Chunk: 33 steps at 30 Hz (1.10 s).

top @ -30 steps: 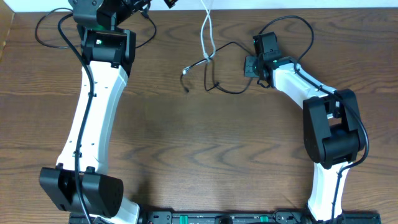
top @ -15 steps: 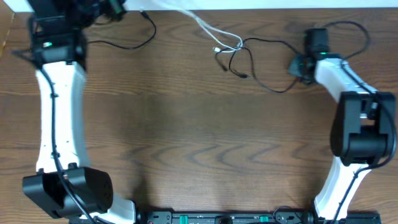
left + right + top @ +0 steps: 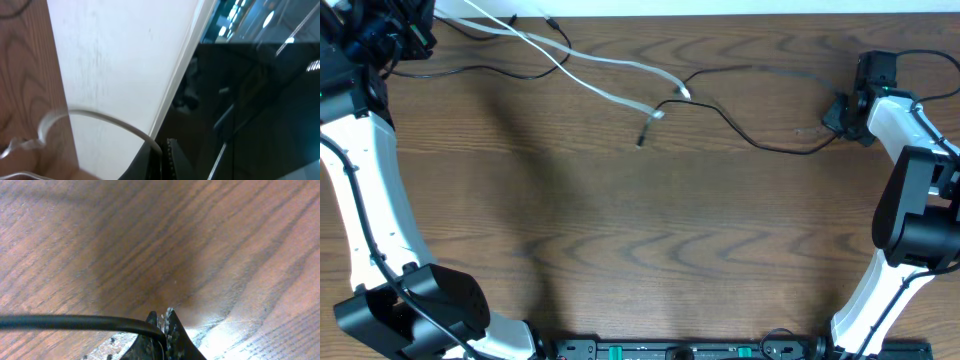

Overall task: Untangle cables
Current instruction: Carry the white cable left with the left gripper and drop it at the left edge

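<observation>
A white cable (image 3: 605, 95) runs in two loose strands from the table's top left to its free ends (image 3: 665, 103) near the middle. My left gripper (image 3: 418, 22) is shut on its middle, and the left wrist view shows the white cord (image 3: 100, 116) running into the closed jaws (image 3: 159, 150) beyond the table edge. A thin black cable (image 3: 760, 147) runs from near the white cable's ends to my right gripper (image 3: 837, 113). In the right wrist view that black cord (image 3: 75, 322) is pinched in the closed jaws (image 3: 163, 330), low over the wood. A second black cable (image 3: 510, 73) loops at the top left.
A loose plug end (image 3: 641, 138) lies just below the white cable's ends. The white back edge of the table (image 3: 720, 8) runs along the top. Both arm bases (image 3: 680, 350) stand at the front edge, and thick arm wires (image 3: 920, 55) curl at the far right.
Both arms have swung outward, left to the top-left corner and right to the right edge. The bunched cables have been drawn out into long lines with no knot left.
</observation>
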Each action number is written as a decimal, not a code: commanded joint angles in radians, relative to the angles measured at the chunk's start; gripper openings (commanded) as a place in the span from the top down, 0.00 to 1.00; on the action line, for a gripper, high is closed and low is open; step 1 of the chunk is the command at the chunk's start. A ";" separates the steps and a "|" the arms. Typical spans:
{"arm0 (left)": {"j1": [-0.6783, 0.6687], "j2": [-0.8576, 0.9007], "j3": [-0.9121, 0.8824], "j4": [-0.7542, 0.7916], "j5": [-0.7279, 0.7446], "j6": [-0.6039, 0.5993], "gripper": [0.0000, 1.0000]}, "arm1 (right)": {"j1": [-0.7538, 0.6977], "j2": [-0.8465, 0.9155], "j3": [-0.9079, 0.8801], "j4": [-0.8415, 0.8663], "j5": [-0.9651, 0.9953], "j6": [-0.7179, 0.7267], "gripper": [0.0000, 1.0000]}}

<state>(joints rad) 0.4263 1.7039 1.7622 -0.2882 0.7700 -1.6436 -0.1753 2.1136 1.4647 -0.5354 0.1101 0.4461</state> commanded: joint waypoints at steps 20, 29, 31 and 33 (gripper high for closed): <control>-0.023 -0.024 0.015 0.127 0.002 -0.021 0.93 | 0.026 -0.030 0.007 -0.032 -0.051 0.107 0.72; -0.095 -0.024 0.014 0.109 0.002 -0.012 0.92 | 0.068 -0.030 0.007 -0.032 -0.050 0.107 0.08; -0.096 -0.024 0.014 0.105 -0.022 0.032 0.92 | 0.072 -0.030 0.007 -0.032 -0.050 0.107 0.07; -0.096 -0.024 0.014 0.075 -0.068 0.068 0.92 | 0.075 -0.030 0.007 -0.034 -0.050 0.107 0.07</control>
<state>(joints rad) 0.3275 1.7035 1.7622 -0.1879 0.7532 -1.6497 -0.1081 2.1136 1.4647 -0.5652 0.0570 0.5484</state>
